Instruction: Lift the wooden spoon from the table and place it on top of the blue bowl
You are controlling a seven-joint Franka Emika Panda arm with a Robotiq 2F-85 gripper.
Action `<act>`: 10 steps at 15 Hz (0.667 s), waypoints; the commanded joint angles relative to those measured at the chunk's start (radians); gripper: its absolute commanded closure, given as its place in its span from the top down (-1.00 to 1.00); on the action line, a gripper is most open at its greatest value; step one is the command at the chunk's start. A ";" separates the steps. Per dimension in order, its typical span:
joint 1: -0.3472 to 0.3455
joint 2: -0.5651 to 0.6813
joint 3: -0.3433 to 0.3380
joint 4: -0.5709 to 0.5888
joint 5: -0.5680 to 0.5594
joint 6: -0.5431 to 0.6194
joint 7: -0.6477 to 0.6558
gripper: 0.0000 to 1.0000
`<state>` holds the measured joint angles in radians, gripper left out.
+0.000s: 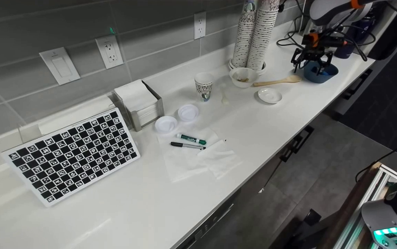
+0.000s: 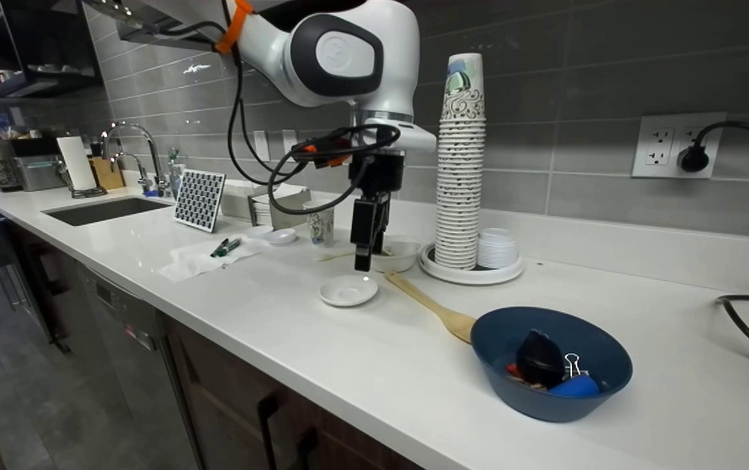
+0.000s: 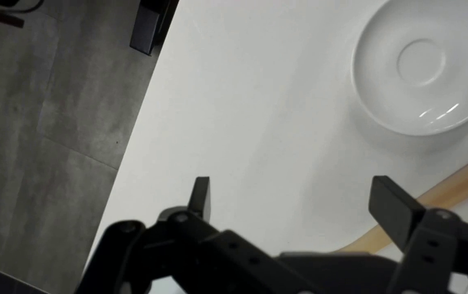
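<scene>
The wooden spoon (image 1: 278, 82) lies flat on the white table (image 1: 150, 200), its head beside the blue bowl (image 1: 319, 79) and its handle end near a white bowl. The spoon also shows in an exterior view (image 2: 423, 300), where the blue bowl (image 2: 550, 401) stands upright with a black object, a blue object and a binder clip inside. My gripper (image 2: 370, 256) points down above the table near the spoon's handle. In the wrist view my gripper (image 3: 291, 183) is open and empty. Part of the spoon (image 3: 462, 183) passes below and behind the right finger. The blue bowl is out of the wrist view.
A white saucer (image 2: 348, 290) lies beside the spoon handle. A white bowl (image 1: 243, 77), tall cup stacks (image 2: 460, 183) on a round tray, and paper cups (image 1: 204, 88) stand toward the wall. Markers (image 1: 191, 139) lie on napkins. The counter's front edge drops to the floor.
</scene>
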<state>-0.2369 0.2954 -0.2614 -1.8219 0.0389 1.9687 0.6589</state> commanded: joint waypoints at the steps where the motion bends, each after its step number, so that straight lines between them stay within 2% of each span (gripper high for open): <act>1: 0.016 0.072 0.001 0.047 0.091 0.007 0.173 1.00; 3: 0.006 0.119 0.008 0.079 0.163 0.006 0.235 1.00; 10: -0.027 0.255 0.012 0.193 0.345 0.173 0.423 1.00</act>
<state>-0.2422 0.4933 -0.2527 -1.7045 0.3168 2.0996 1.0016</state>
